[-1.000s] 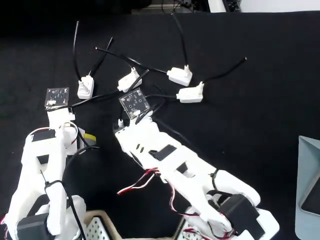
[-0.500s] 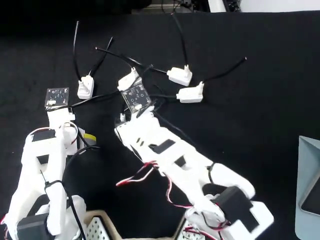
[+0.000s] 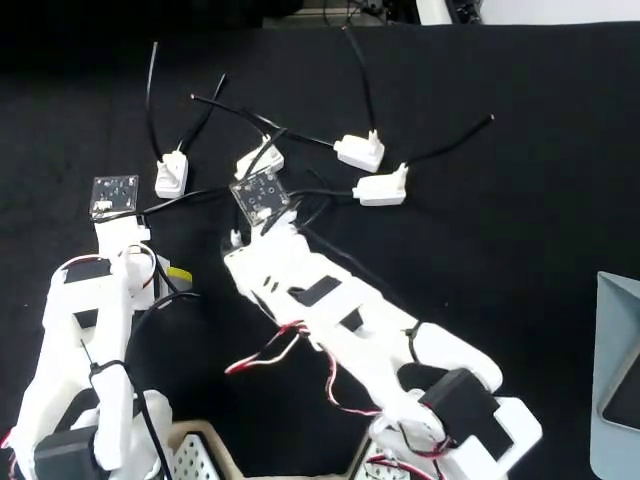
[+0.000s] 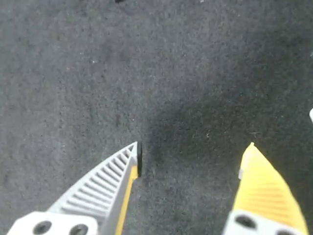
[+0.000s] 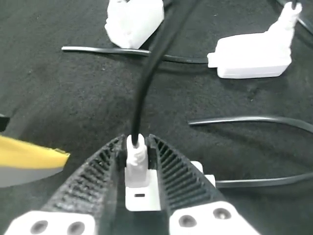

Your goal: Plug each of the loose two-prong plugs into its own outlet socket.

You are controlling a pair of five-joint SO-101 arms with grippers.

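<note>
Now | right fingers clamp plug | grey bin holds dark slab

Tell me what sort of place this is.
Probably a robotics test bench: two white robot arms at a black cloth-covered table, white plugs in sockets, one plug held in the right hand.

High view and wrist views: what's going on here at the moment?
The right claw is shut on a small white plug with a black cord, low over the black cloth table. The left claw hangs open above bare cloth. Several more white plugs sit in sockets beyond them.
</note>
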